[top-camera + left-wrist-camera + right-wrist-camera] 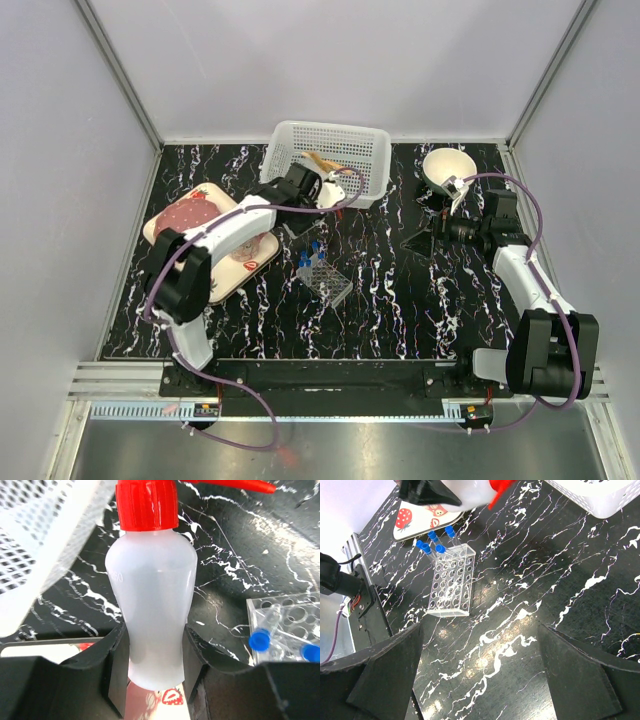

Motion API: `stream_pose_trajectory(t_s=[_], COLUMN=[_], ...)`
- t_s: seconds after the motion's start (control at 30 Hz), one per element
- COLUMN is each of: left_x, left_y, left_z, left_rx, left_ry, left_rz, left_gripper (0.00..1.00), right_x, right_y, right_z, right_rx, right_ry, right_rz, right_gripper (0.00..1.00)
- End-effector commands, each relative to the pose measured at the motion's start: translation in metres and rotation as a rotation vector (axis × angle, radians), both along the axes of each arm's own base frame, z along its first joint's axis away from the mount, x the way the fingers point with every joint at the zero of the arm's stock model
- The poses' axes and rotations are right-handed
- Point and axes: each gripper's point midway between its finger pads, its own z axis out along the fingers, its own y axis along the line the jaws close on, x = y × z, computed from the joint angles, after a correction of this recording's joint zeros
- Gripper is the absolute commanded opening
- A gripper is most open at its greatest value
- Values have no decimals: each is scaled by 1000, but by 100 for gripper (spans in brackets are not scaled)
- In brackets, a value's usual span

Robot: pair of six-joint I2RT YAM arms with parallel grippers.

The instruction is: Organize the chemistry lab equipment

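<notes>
left fingers [116, 675] clamped on red-capped bottle [152, 595] | right fingers [385, 675] wide apart

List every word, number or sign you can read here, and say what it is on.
Only one number can be read in any view.
On the red-capped bottle: a faint raised marking on its shoulder, most likely "250".
On the strawberry-print tray: pictures only, no words visible.
</notes>
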Motion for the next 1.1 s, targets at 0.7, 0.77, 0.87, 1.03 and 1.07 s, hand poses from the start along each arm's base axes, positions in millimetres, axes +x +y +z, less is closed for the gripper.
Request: stream_pose_trajectory(t_s=[0.7,0.77,0.87,1.03,1.07], left_x=[144,157,162,139,132], left_y=[-33,-36,-35,-30,-27], left_z=[138,152,163,223,218], left_rx=[-217,-237,-275,-401,-401], left_ry=[-444,-477,-488,-552,-536], left_rz=[176,208,277,278,272], left_gripper=[59,71,99,99,99], right_x=[6,7,7,9,9], right_y=[-3,-4,-7,-10,-10], right_z=[19,21,23,23,23], right_rx=[1,0,-3,-9,-12], right_ry=[-78,-85,-93,-99,-101], right_rz=[12,7,-3,-10,-8], right_gripper=[100,100,100,100,100])
